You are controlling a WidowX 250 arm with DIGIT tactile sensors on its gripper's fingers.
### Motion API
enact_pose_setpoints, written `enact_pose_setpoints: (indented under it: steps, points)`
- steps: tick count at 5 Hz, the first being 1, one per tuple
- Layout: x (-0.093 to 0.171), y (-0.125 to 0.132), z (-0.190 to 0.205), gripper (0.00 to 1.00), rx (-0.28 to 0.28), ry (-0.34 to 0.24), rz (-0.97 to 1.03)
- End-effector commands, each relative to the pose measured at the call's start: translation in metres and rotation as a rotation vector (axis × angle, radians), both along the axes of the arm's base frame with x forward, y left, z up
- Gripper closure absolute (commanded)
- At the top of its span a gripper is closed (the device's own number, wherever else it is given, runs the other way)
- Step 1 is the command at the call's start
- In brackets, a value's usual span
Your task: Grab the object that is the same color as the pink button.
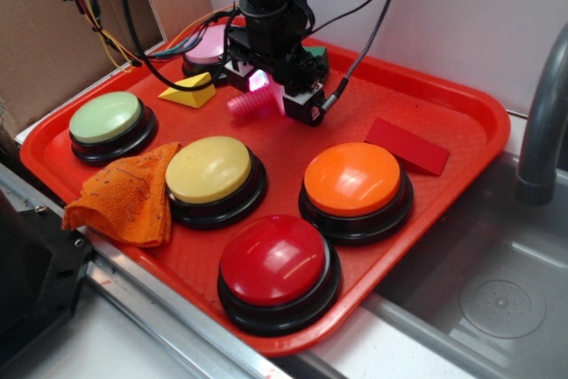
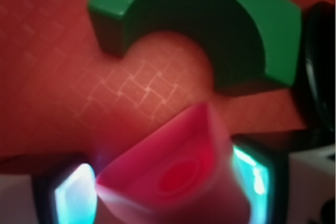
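Pincer [image 1: 266, 86] grips the pink bolt [image 1: 251, 101]; no writing legible.

Your exterior camera looks down from the front across the red tray [image 1: 461, 113]. Your wrist camera sits close above it; both share the pink bolt [image 1: 253, 100] [image 2: 178, 177], at six o'clock in the wrist view.

Looked like makeshift robot lab bench. Red cafeteria tray [image 1: 461, 108] sat on metal counter edge [image 1: 169, 317] beside steel sink basin [image 1: 497, 299] with grey faucet [image 1: 541, 130]. Cardboard sheet [image 1: 35, 33] served as backdrop, loose wiring [image 1: 98, 28] hung over it. Plain white wall [image 1: 461, 6] stood behind.
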State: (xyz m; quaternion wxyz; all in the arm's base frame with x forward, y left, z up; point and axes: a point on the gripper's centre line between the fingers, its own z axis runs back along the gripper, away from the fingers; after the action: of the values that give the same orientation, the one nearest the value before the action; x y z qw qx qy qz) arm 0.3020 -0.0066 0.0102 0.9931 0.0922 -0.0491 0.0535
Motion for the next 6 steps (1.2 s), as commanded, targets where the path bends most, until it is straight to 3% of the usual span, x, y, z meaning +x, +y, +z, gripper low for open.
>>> enact_pose_setpoints:
  steps: [1, 2, 3, 5, 6]
  points:
    - [-0.011, 0.005, 0.019, 1.0, -0.023, -0.011, 0.046]
    - [-0.017, 0.006, 0.047, 1.0, -0.023, -0.031, 0.075]
    - [-0.027, 0.011, 0.088, 1.0, -0.064, -0.004, 0.127]
    - [-0.079, 0.023, 0.173, 1.0, -0.139, -0.166, 0.281]
    - [-0.093, 0.03, 0.186, 1.0, -0.186, -0.213, 0.284]
